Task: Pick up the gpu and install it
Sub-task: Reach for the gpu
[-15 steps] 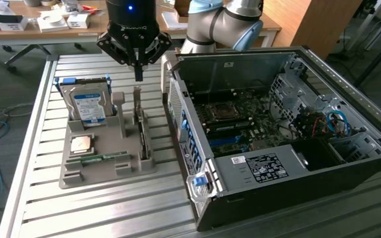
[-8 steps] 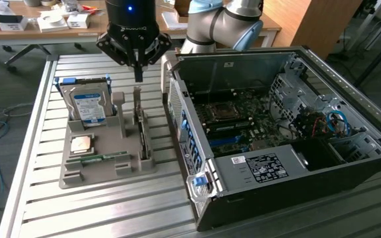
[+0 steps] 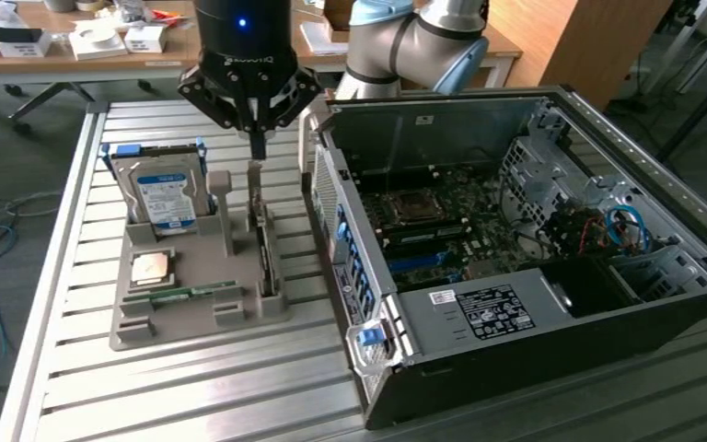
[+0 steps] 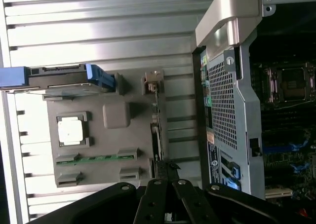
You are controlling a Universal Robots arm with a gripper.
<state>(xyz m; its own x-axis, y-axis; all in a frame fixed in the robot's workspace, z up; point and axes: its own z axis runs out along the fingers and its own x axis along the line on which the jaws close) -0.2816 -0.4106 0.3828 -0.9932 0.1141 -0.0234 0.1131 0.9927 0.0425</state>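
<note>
**GPU in holder, closed jaws at its top end**

The gripper (image 3: pixel 255 152) (image 4: pixel 167 170) hangs with its jaws drawn together to a narrow point directly over the gpu (image 3: pixel 260 230) (image 4: pixel 156 135). The tips do not pinch the card's upper edge.

The gpu stands on edge in a slot of the grey holder (image 3: pixel 181 318) (image 4: pixel 103 142) on the table (image 3: pixel 206 387), on the holder's side nearest the open computer case (image 3: pixel 489 313) (image 4: pixel 227 105). The case lies just beside the holder, motherboard exposed.

In the same holder, the blue-labelled hard drive (image 3: pixel 163 193) (image 4: pixel 64 78) stands upright. The processor chip (image 3: pixel 151 267) (image 4: pixel 70 131) lies flat and the green memory stick (image 3: pixel 188 293) (image 4: pixel 94 159) stands on edge.
</note>
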